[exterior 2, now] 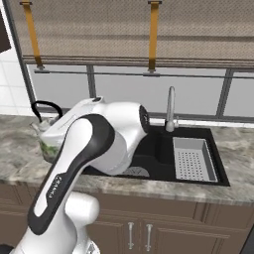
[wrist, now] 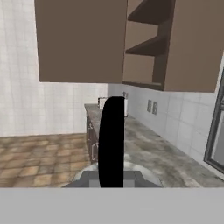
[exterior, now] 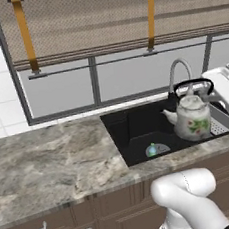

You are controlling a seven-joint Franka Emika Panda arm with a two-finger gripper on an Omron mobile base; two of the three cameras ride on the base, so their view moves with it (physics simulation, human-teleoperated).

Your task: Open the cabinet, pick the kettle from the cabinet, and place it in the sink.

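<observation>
Left base view gives you the kettle [exterior: 193,117] hanging tilted above the right part of the black sink [exterior: 133,129], its black handle up at the white hand; you cannot tell how the gripper grips it, and in the hand view the cabinet [wrist: 131,41] stands open beyond

Flat, even rendered light, no clear source; shadows soft and faint; sink [exterior: 133,129] basin reads near-black, detail lost inside; no glare on the tap [exterior: 178,74]; all views low-res, soft edges; hand view blocky, kettle handle [wrist: 112,144] a featureless black band.
</observation>
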